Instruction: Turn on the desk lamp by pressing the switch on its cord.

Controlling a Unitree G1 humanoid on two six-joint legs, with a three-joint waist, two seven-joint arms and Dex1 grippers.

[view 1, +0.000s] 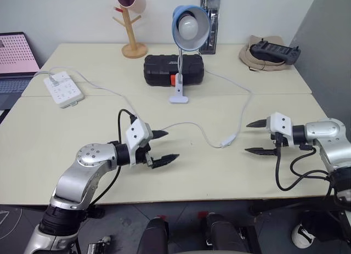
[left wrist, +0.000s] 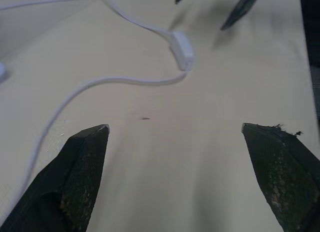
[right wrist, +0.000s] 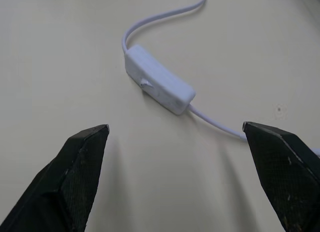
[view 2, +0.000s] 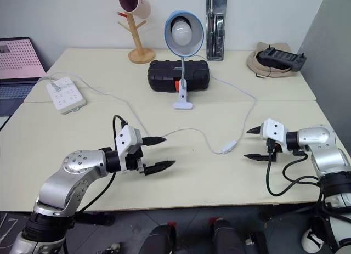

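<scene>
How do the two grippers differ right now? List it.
The right gripper sits close to the switch, fingers pointing at it; the left gripper is farther from it, across a loop of the cord. The right wrist view has the switch large; the left wrist view, small and distant. Both are open and empty.

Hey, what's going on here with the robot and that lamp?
The robot has both tools open over the table, holding nothing. The right tool and left tool face the switch on the cord from opposite sides, neither touching it. The desk lamp looks unlit.
</scene>
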